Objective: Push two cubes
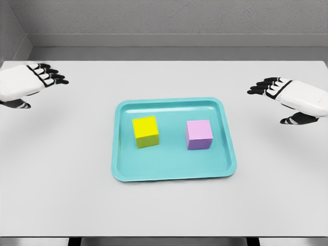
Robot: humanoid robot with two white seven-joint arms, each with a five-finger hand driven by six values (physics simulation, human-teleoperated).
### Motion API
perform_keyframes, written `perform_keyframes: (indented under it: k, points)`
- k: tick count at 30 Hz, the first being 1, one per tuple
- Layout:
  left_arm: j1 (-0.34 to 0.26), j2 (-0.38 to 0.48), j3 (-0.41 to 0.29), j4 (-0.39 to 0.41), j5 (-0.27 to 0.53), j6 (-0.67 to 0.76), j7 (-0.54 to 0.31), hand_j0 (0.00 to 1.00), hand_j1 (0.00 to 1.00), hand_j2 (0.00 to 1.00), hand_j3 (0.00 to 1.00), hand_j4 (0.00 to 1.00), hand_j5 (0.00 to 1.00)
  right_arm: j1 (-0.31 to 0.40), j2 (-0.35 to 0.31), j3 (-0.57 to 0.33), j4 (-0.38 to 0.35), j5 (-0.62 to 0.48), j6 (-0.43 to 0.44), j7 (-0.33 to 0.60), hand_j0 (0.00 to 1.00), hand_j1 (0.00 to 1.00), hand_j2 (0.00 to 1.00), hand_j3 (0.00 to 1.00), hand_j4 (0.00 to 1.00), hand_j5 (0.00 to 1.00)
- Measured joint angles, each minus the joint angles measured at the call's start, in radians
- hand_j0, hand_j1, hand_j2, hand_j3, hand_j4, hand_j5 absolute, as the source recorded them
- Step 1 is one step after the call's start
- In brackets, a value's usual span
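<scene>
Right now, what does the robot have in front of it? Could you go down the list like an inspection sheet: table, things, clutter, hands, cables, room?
Surface: white table, flat, seen from above.
Job's things: yellow cube and purple cube stand apart inside a teal tray, yellow to the left, purple to the right; neither touches the rim.
Clutter: nothing seen.
Hands: left hand hovers at the far left, fingers spread, holding nothing; right hand hovers at the far right, likewise open. Both are clear of the tray.
Cables: nothing seen.
Surroundings: grey wall behind the table.
</scene>
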Motion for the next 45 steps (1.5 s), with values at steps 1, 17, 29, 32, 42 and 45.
perform_keyframes:
  k: [1, 17, 29, 32, 42, 45]
  points:
    - [0.000, 0.001, -0.002, -0.005, 0.000, 0.000, -0.001, 1.00, 1.00, 1.00, 1.00, 1.00, 1.00, 0.000, 0.000, 0.000, 0.000, 0.000, 0.000, 0.000, 1.00, 1.00, 1.00, 1.00, 1.00, 1.00]
    - [0.034, -0.003, -0.006, -0.036, -0.003, 0.000, -0.039, 0.76, 0.76, 0.76, 0.76, 0.76, 0.76, -0.158, 0.056, 0.013, 0.004, 0.159, -0.001, 0.290, 0.79, 0.79, 0.79, 0.79, 0.79, 0.79]
    - [0.035, -0.065, -0.012, -0.108, -0.015, 0.000, -0.109, 0.77, 0.77, 0.77, 0.77, 0.77, 0.77, -0.107, 0.202, 0.027, 0.060, 0.217, -0.001, 0.310, 0.60, 0.60, 0.60, 0.60, 0.60, 0.60]
    - [0.031, -0.077, -0.013, -0.123, -0.015, 0.000, -0.119, 0.77, 0.77, 0.77, 0.77, 0.77, 0.77, -0.092, 0.227, 0.026, 0.059, 0.217, -0.001, 0.310, 0.60, 0.60, 0.60, 0.60, 0.60, 0.60]
    - [0.018, -0.140, -0.027, -0.132, -0.018, -0.001, -0.159, 0.77, 0.77, 0.77, 0.77, 0.77, 0.77, -0.089, 0.260, 0.033, 0.053, 0.218, -0.001, 0.312, 0.60, 0.60, 0.60, 0.60, 0.60, 0.60]
    - [0.017, -0.162, -0.030, -0.132, -0.017, -0.001, -0.174, 0.77, 0.77, 0.77, 0.77, 0.77, 0.77, -0.087, 0.262, 0.035, 0.042, 0.220, -0.001, 0.314, 0.60, 0.60, 0.60, 0.60, 0.60, 0.60]
